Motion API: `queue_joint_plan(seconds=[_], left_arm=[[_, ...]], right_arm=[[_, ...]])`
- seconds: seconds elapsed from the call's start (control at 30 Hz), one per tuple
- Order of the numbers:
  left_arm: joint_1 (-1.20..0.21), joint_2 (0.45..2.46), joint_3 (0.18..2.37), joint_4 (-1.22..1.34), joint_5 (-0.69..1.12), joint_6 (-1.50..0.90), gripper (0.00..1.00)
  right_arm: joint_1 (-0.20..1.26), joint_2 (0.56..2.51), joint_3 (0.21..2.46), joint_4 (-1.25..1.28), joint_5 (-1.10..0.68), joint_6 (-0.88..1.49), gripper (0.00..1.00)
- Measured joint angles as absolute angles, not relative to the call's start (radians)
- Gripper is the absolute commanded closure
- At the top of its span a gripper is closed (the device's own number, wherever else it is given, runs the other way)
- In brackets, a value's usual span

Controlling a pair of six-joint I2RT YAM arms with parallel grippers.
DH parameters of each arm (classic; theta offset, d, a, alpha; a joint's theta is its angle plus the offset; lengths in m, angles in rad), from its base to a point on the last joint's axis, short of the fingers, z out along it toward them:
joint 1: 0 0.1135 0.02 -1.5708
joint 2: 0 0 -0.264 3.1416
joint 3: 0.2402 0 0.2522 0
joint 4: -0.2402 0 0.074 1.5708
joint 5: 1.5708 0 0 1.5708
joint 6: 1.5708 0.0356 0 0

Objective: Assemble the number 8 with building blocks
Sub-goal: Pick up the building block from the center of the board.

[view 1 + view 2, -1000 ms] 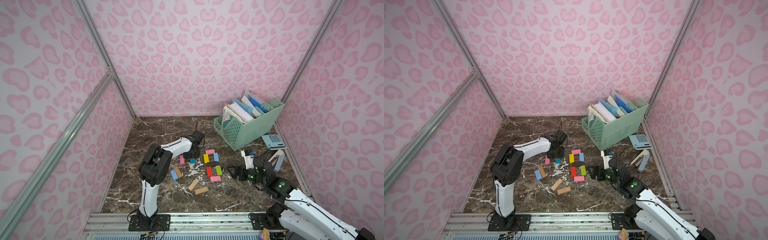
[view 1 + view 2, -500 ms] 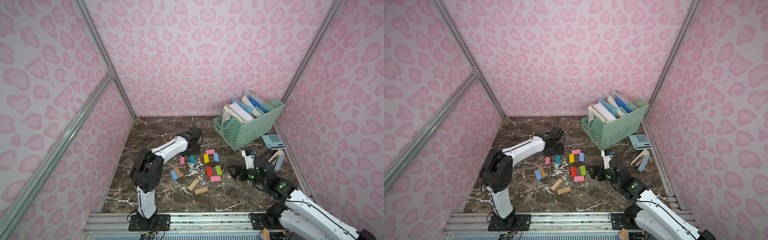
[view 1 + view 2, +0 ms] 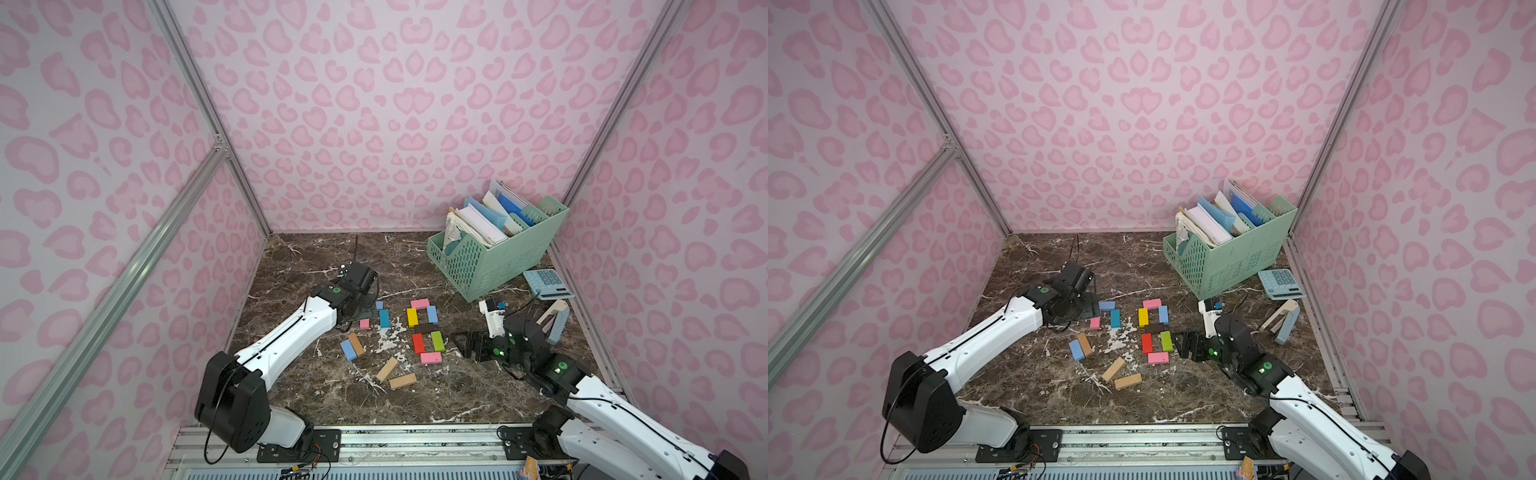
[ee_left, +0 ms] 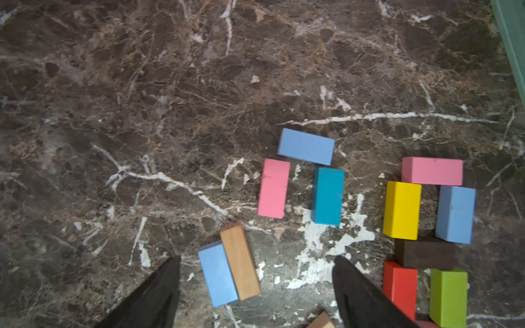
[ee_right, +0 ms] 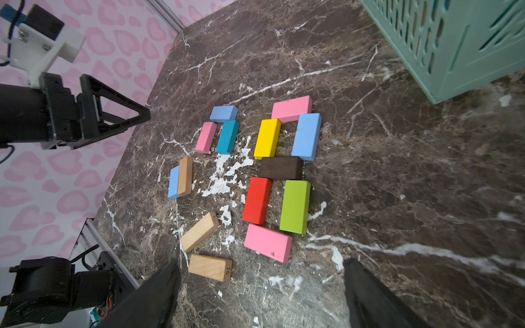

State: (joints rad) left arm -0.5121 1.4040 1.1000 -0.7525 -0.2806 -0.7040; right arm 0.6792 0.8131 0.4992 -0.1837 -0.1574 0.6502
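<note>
- In both top views, the left arm is standing higher and more pulled back than a second ago. The left gripper [image 3: 368, 302] [image 3: 1086, 307] is drawing back toward the far left of the marble table [image 3: 316, 257], away from the bricks. Its claw is spreading wide and carrying nothing.
- In the same views, the number 8 [image 3: 424, 329] [image 3: 1154, 329] is lying flat mid-table with all seven bars in place, exactly as it lay a second ago. The right gripper [image 3: 465, 345] [image 3: 1187, 345] is waiting just beside the lower loop, unmoved, with its claw wide and empty.
- In the left wrist view, the two dark fingers [image 4: 159, 286] are standing far apart, with only loose bricks and bare marble between them. Ahead, a light blue brick [image 4: 306, 146] is lying crosswise at the far ends of a pink brick [image 4: 273, 188] and a teal brick [image 4: 327, 195]. It is very likely the piece the left claw is just letting go.
- In the right wrist view, both loops of the figure are showing closed around the dark brown bar [image 5: 281, 167], and the right fingers are framing the view wide apart and empty. The digit itself appears finished. The newly dropped brick is joining a separate trio well to its left, so it is adding nothing to the eight and disturbing nothing.
</note>
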Motion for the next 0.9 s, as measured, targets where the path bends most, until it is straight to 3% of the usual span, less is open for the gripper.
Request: queue_joint_plan(seconds=[0.47, 0.9], left_arm=[[-0.478, 1.253, 0.867, -0.772, -0.25, -0.812, 0.14], [-0.456, 1.273, 0.796, -0.716, -0.141, -0.868, 0.2]], right_arm=[[0.889, 1.039, 0.611, -0.145, -0.092, 0.62, 0.1], [1.013, 1.213, 0.719, -0.152, -0.038, 0.548, 0.09]])
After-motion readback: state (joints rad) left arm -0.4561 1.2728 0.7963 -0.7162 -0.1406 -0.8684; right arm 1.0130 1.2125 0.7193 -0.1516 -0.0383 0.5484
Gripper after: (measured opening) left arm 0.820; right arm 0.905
